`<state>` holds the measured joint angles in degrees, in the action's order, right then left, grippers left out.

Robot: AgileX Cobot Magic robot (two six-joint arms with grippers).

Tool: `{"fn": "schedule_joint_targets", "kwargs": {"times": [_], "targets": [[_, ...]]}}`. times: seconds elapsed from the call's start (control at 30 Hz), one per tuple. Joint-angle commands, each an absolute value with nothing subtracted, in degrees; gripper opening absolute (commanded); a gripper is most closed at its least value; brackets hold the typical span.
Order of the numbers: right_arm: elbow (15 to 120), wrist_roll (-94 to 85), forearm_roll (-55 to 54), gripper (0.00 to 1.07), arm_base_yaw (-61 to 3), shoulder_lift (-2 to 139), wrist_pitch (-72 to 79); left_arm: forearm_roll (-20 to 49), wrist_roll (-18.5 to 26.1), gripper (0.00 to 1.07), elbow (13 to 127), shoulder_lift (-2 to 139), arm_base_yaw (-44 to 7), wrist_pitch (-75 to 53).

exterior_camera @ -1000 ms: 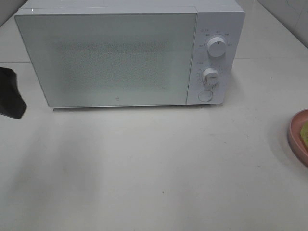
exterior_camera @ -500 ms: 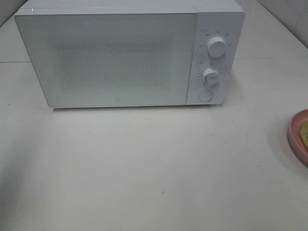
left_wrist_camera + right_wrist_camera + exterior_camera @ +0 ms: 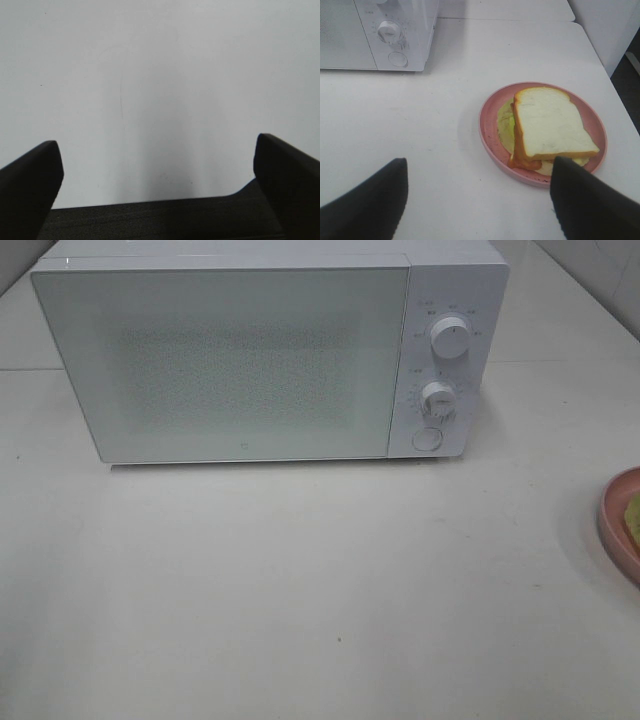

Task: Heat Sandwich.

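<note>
Only the two wrist views show any of the robot, and in both the body is plain black with no markings, screws or cables to be seen. The left tool appears as two broad, dark fingers with rounded, blunt tips and a matte finish, joined across their base by a flat black bar of slightly rougher, grainy-looking texture. The right tool shows much the same build — two thick black fingers with softly rounded ends and smooth, unglossy surfaces — though its base lies outside the picture.
</note>
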<state>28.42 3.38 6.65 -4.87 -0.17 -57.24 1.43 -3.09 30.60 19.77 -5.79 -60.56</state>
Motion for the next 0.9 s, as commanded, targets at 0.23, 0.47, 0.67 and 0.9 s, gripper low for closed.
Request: {"fn": "schedule_joint_targets", "kwargs": {"times": [0.23,0.47,0.67,0.9], "targets": [[28.3,3.04,6.88,0.75,-4.64,-1.83,-57.12,3.72,1.15,0.98,29.62,13.35,-5.67,-61.48],[28.3,3.04,6.88,0.75,-4.64,-1.83,-57.12,4.07,1.09,0.98,29.62,13.12,-5.67,-61.48],[28.3,3.04,6.88,0.75,-4.64,-1.83,-57.12,4.3,1.09,0.98,29.62,9.97,-2.58,-61.42],[28.3,3.04,6.88,0.75,-4.64,-1.83,-57.12,4.18,1.09,0.98,29.62,1.78,2.81,-61.42]]}}
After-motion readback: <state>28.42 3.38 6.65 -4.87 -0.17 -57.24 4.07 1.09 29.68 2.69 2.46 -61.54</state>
